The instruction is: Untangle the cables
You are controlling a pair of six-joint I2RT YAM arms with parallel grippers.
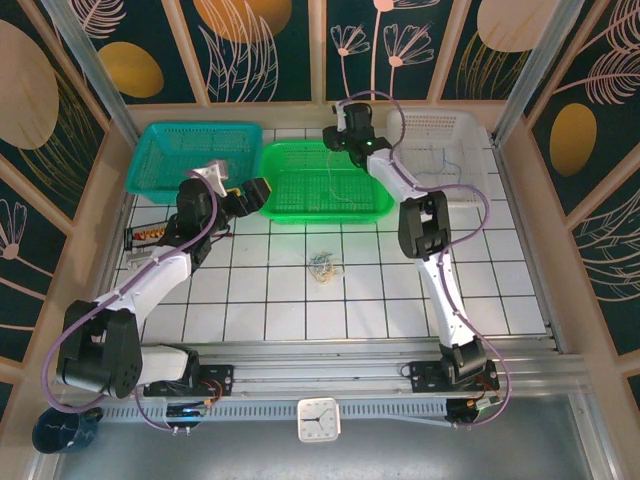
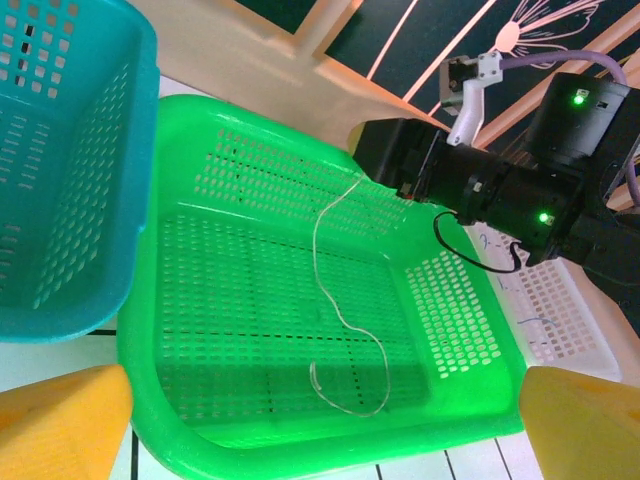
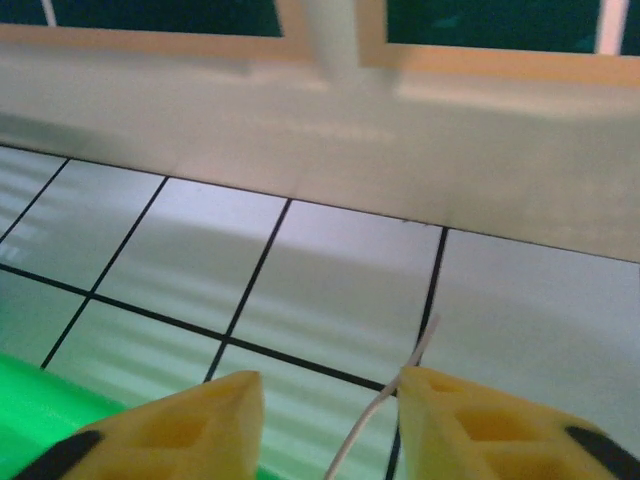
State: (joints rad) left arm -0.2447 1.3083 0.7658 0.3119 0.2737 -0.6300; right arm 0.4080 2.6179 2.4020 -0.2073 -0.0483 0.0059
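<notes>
Right gripper (image 3: pixel 328 390) hovering at green basket (image 2: pixel 470 430) far rim, fingers parted; pale wire (image 2: pixel 314 245) trailing into basket, top end touching one finger. Risk: wire clinging, getting dragged out. Left gripper (image 2: pixel 320 420) idling released, empty. Tangled cable clump (image 1: pixel 322 264) lying on table (image 1: pixel 400 300).

White tiled table (image 1: pixel 350 300), dark floral wall panels (image 1: pixel 285 70), wooden frame (image 1: pixel 318 50)

Overhead camera looks down; left wrist holds still beside the shared green basket (image 1: pixel 290 185).
</notes>
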